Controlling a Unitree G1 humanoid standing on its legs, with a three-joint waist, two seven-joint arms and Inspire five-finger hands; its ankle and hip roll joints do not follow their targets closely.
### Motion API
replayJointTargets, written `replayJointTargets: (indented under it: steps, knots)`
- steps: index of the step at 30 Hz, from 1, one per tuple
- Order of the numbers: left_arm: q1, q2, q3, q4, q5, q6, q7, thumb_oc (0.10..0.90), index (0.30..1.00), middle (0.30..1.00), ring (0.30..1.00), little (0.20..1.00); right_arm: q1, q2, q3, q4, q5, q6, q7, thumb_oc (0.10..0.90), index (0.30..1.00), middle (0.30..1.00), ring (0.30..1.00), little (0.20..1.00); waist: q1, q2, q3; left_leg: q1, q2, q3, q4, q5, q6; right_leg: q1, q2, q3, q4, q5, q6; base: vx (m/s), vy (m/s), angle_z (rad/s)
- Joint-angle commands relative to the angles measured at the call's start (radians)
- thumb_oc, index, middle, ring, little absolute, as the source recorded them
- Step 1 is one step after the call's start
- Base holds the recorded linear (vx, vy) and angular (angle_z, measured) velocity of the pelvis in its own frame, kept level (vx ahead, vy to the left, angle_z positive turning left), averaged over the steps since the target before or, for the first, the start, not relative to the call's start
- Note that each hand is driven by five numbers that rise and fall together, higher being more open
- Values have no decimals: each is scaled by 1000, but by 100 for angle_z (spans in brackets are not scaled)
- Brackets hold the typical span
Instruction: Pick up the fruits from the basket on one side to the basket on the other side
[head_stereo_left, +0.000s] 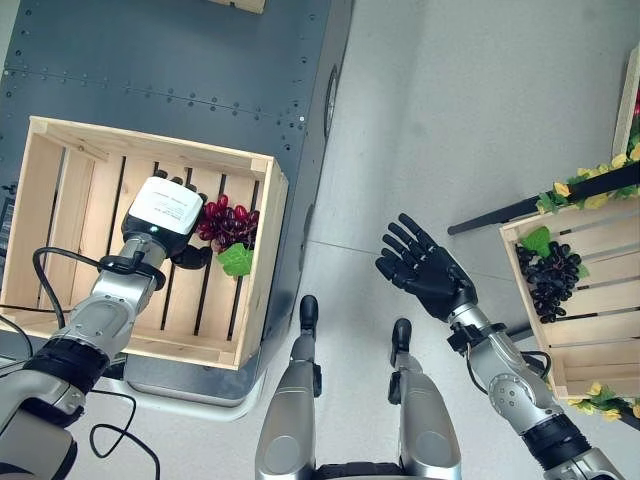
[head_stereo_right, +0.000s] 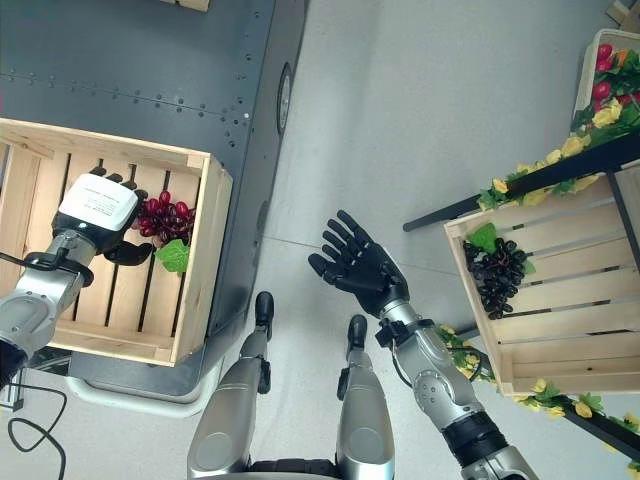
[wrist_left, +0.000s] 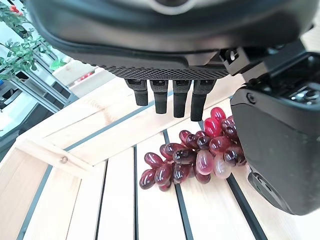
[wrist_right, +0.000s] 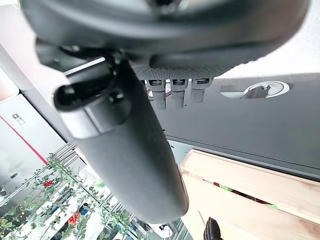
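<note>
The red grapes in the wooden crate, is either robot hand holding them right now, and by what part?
Neither. The left robot hand hovers open just left of the red grapes; the right robot hand is open and empty.

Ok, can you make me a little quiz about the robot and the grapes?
1. True or false: the left hand is already lifting the red grapes out of the left crate.
2. Which grapes lie in the right crate? A) green B) dark C) red
3. Fill the gap: the right hand is held ____ with fingers spread, between the two crates.

Key:
1. False. The left wrist view shows the red grapes lying on the slats, the hand's fingers off to one side of them.
2. B, the dark grapes.
3. Open.
</note>
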Motion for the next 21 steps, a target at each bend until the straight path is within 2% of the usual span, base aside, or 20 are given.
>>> replayJointTargets:
  steps: [1, 2, 5, 12, 15, 21]
  knots:
    - [-62, 80, 87, 8, 60, 33, 23, 800, 900, 900, 900, 900, -8, -44, -43, -141, 28, -45, 47, 800, 900, 900, 900, 900, -18, 17, -13, 38, -36, 49, 83, -143, 39, -82, 19, 1, 30, 95, -64, 0, 0, 0]
    - [-62, 80, 87, 8, 60, 33, 23, 800, 900, 900, 900, 900, -8, -44, -43, -141, 28, -45, 47, 800, 900, 900, 900, 900, -18, 17, -13, 38, -36, 49, 83, -143, 39, -82, 19, 1, 30, 95, -64, 0, 0, 0]
    - [-75, 74, 67, 14, 73, 92, 54, 800, 900, 900, 900, 900, -18, -49, -34, -140, 38, -52, 43, 800, 900, 900, 900, 900, -20, 13, -13, 27, -34, 50, 85, -142, 39, -96, 23, 7, 33, 97, -64, 0, 0, 0]
    - [-122, 0, 23, 83, 46, 187, 191, 800, 900, 900, 900, 900, -51, -26, -5, -103, 30, -78, 29, 800, 900, 900, 900, 900, -24, -2, -13, 4, -28, 57, 92, -139, 38, -122, 30, 13, 39, 100, -65, 0, 0, 0]
    - [-125, -21, 21, 98, 45, 205, 215, 800, 900, 900, 900, 900, -55, -19, 0, -101, 21, -80, 19, 800, 900, 900, 900, 900, -25, -5, -13, -2, -27, 59, 93, -138, 36, -127, 32, 16, 38, 102, -66, 0, 0, 0]
    - [-144, -58, 7, 125, 64, 248, 190, 800, 900, 900, 900, 900, -66, -5, 9, -84, 16, -94, 12, 800, 900, 900, 900, 900, -32, -15, -13, -12, -23, 66, 96, -135, 34, -140, 37, 19, 42, 104, -67, 0, 0, 0]
